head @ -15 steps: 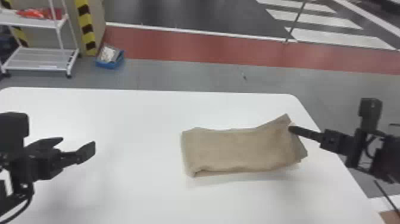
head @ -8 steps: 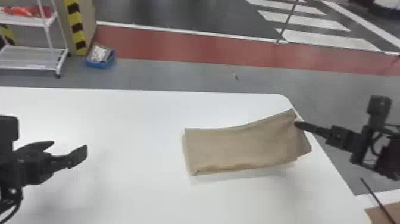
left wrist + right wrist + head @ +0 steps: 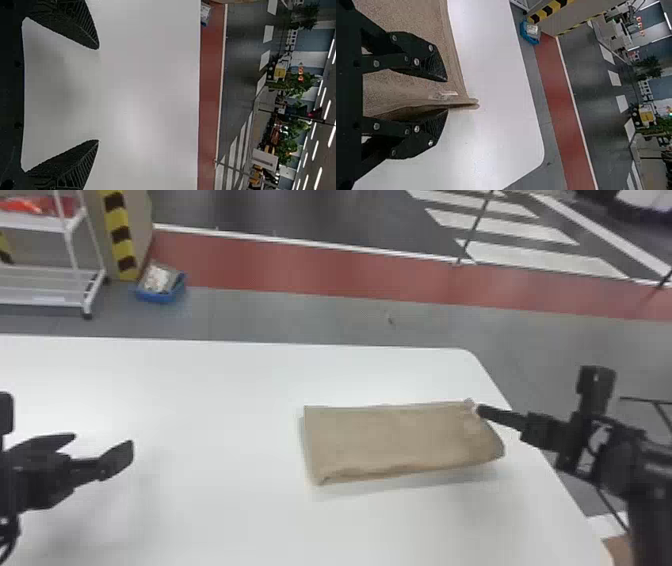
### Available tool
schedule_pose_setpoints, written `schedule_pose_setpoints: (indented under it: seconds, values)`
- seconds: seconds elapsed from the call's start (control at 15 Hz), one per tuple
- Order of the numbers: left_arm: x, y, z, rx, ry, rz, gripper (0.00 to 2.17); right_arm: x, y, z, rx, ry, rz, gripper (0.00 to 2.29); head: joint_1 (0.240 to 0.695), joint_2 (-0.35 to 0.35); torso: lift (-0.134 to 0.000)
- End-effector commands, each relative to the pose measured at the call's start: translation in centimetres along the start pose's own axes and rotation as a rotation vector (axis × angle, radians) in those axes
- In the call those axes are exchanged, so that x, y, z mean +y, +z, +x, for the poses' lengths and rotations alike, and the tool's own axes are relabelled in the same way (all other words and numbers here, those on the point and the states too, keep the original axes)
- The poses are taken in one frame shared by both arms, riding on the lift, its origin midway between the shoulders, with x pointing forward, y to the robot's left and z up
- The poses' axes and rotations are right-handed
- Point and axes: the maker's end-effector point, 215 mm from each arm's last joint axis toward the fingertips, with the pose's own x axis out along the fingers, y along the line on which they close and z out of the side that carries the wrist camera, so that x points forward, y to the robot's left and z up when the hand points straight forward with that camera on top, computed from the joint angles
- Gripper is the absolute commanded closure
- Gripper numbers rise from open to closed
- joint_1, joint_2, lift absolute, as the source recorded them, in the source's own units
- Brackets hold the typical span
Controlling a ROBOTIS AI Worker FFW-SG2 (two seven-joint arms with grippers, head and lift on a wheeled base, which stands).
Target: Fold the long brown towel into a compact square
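The brown towel (image 3: 400, 442) lies folded into a flat rectangle towards the right of the white table, its long sides running left to right. At its back right corner is my right gripper (image 3: 479, 411). Seen from the right wrist, the towel's layered corner (image 3: 466, 103) passes between the spread fingers of the right gripper (image 3: 447, 95), close against one finger and with a gap to the other. My left gripper (image 3: 104, 441) is parked above the table's left part, well away from the towel. In its wrist view the left gripper (image 3: 99, 95) stands wide open over bare tabletop.
The white table (image 3: 200, 400) has a rounded back right corner just behind the right gripper. On the floor beyond stand a white shelf cart (image 3: 45, 297) and a blue bin (image 3: 159, 292), both at the back left.
The towel's lifted back right corner has come down, and that end now looks flatter. My right gripper has dropped with it and shifted slightly left. The left arm looks nearly still.
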Motion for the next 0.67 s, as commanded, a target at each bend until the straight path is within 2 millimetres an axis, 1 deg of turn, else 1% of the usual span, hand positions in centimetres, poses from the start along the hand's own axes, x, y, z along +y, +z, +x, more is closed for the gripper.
schedule_pose_setpoints:
  seconds: [0.0,0.13,0.2,0.27,0.4,0.47,0.6]
  values:
    - [-0.2,0.1,0.0,-0.005,-0.004,0.0,0.03,-1.0,1.5,-2.4,-0.073,-0.028,-0.003,0.05,0.695,-0.276,-0.124]
    - [-1.3,0.3,0.3,-0.008,-0.022,0.001,0.03,-1.8,1.4,-4.1,-0.086,-0.036,0.008,0.05,0.695,-0.29,-0.124]
    - [-2.2,0.3,0.4,-0.008,-0.039,0.001,0.03,-2.5,1.1,-4.9,-0.093,-0.045,0.02,0.05,0.695,-0.307,-0.124]
    - [-3.5,0.2,0.6,-0.006,-0.057,-0.002,0.03,-2.8,0.5,-5.6,-0.095,-0.045,0.024,0.05,0.695,-0.316,-0.124]
    - [-7.1,0.7,1.1,-0.021,-0.109,-0.017,0.03,-3.0,-0.5,-6.5,-0.094,-0.05,0.014,0.05,0.695,-0.346,-0.124]
    - [-9.0,0.2,1.5,-0.016,-0.129,-0.026,0.04,-3.5,-1.2,-6.8,-0.099,-0.059,0.017,0.06,0.695,-0.35,-0.124]
    - [-13.3,0.7,1.9,-0.027,-0.174,-0.053,0.11,-4.0,-1.7,-7.4,-0.128,-0.074,0.014,0.07,0.695,-0.35,-0.124]
